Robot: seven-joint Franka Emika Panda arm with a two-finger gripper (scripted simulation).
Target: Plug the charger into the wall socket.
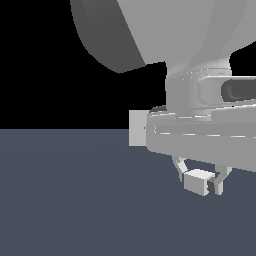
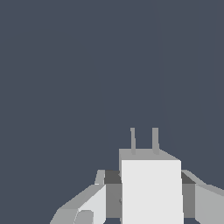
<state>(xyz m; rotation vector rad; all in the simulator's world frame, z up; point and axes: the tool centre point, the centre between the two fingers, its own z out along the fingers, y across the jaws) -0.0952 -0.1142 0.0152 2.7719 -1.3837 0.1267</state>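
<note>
Wrist view shows you the charger (image 2: pixel 151 192) dead ahead, a pale block with two thin prongs (image 2: pixel 143 141) sticking out of its far face, pinched between the jaws, whose fingers (image 2: pixel 89 205) press on either flank. Nothing but the dark worktop (image 2: pixel 87 65) lies beyond the prongs in that picture; the socket is not in it.

From the exterior view, the charger (image 1: pixel 197 181) hangs in the gripper (image 1: pixel 200 182) under the big pale arm (image 1: pixel 200 100), just above the worktop (image 1: pixel 75 200) by the look of it, though you cannot tell for certain whether it is clear of the surface. The wall socket (image 1: pixel 136 128) stands upright further back, toward the exterior view's left, half hidden by the arm; one tiny orange dot shows at the edge where the arm covers it.

Your risks, as I judge them:
- The prongs may not yet face the panel. Push forward before turning and they will meet bare panel or miss it.
- The holes are tiny. A small tilt or sideways offset would jam the prongs against the face.
- The grip is on smooth flanks. A hard push against a misaligned socket could let the block slip or twist in the jaws.
- The arm hides much of the panel, so check alignment carefully before closing in.
</note>
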